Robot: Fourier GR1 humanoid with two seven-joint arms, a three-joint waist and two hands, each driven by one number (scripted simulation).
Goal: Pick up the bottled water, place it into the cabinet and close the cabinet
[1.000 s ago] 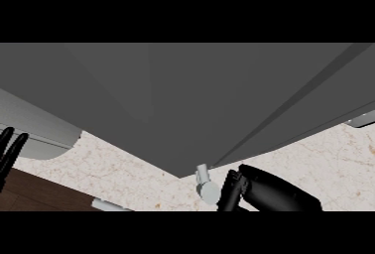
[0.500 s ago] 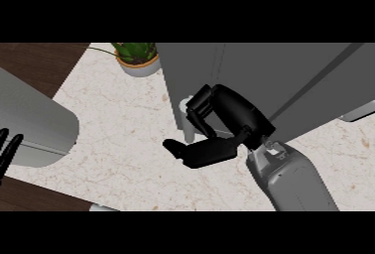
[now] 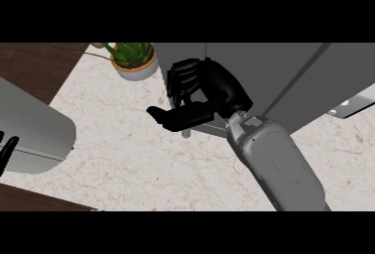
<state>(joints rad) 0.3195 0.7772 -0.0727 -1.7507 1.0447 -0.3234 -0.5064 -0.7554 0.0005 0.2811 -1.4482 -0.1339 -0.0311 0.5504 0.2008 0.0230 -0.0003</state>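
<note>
Because the right hand (image 3: 201,96) curls against the grey cabinet (image 3: 293,74) at the table's (image 3: 147,163) far edge, the bottled water stays hidden, perhaps inside its fingers.

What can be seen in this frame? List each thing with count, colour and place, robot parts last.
Counter: one, pale speckled stone, across the middle and lower view.
Potted plant: one, green leaves in a pale grey pot with an orange rim, upper left on the counter.
Cabinet: one, grey, upper right, its door panel edge beside the right hand.
Dark wood surface: brown, upper left corner.
Bottled water: not visible anywhere.
Large rounded object: one, grey, at the left edge; the left hand shows only as black fingers at the edge.
Right forearm: one, grey, rising from the lower edge.
Right hand: one, black, fingers curled against the cabinet front.
</note>
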